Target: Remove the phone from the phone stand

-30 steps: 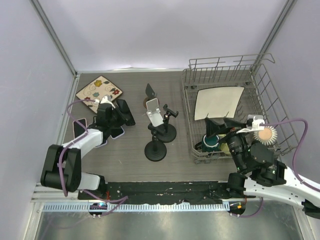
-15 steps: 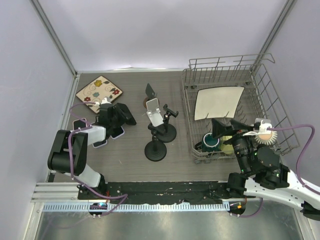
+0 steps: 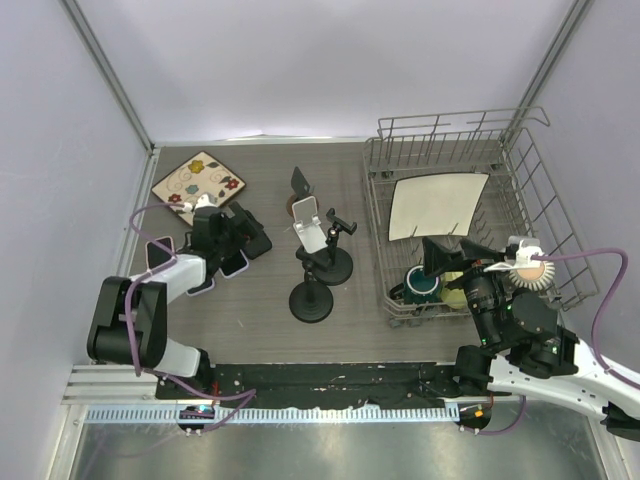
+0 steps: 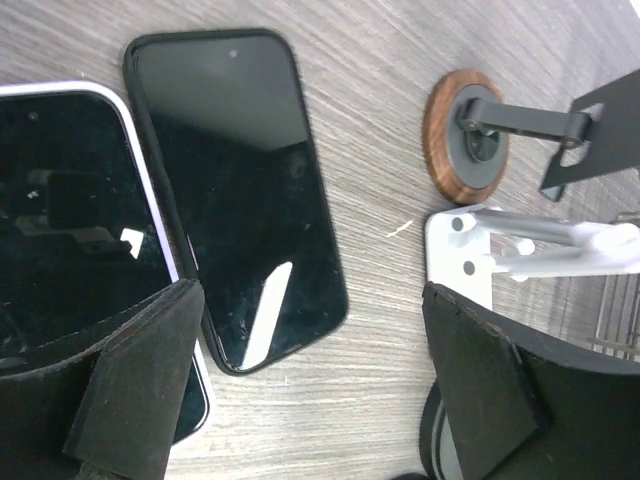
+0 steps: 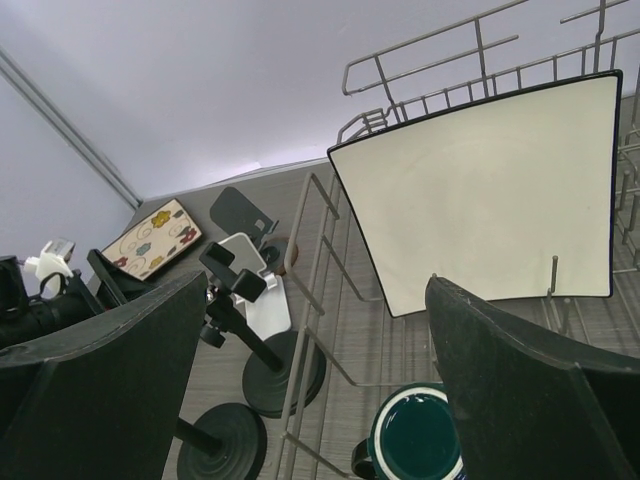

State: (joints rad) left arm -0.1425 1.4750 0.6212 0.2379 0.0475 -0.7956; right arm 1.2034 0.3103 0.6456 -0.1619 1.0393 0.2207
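A black phone [image 4: 240, 200] lies flat on the table, screen up, beside a white-edged phone [image 4: 70, 230]. My left gripper [image 4: 315, 370] hovers just above them, open, with nothing between its fingers [image 4: 130, 380]; in the top view that left gripper [image 3: 232, 238] sits at the table's left. To its right stand a white phone stand [image 4: 470, 250] [image 3: 310, 225] and a black stand on a wooden base [image 4: 467, 135], both holding nothing. My right gripper [image 5: 320, 400] [image 3: 447, 262] hangs open over the dish rack, holding nothing.
Two black clamp stands on round bases [image 3: 312, 300] [image 3: 335, 265] stand mid-table. A floral tile [image 3: 200, 180] lies at the back left, and another phone [image 3: 158, 254] by the left wall. The wire dish rack [image 3: 530, 150] on the right holds a square plate [image 5: 490, 190] and a green mug [image 5: 415, 440].
My left gripper has gone from shut to wide open, letting go of the black phone, which now rests on the table. The right arm shifted slightly, then held still.
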